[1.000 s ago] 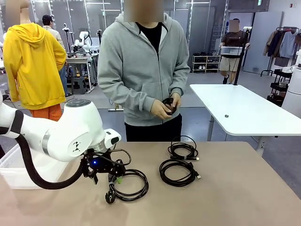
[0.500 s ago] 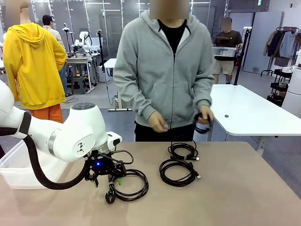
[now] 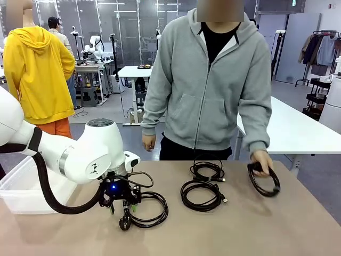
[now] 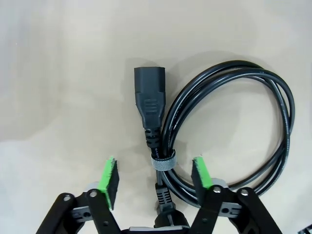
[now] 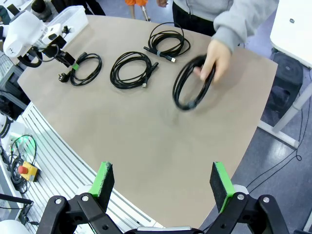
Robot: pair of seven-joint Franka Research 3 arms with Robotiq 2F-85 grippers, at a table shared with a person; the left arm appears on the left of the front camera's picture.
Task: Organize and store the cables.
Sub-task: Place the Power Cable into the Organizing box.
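Three coiled black cables lie on the tan table: one at front left, one in the middle, a smaller one behind it. My left gripper hangs over the left coil. In the left wrist view my left gripper is closing, its green pads either side of the grey strap binding that cable, beside the plug. At the table's right, a person's hand sets down another coiled cable. My right gripper stands open, high above the table.
A clear plastic bin stands at the table's left edge behind my left arm. The person in a grey hoodie stands at the far side. Bare table surface lies in front of the coils and at the right front.
The person stepped to the right and brought a coiled cable from waist height down onto the table's right side. My left gripper stayed over the left coil.
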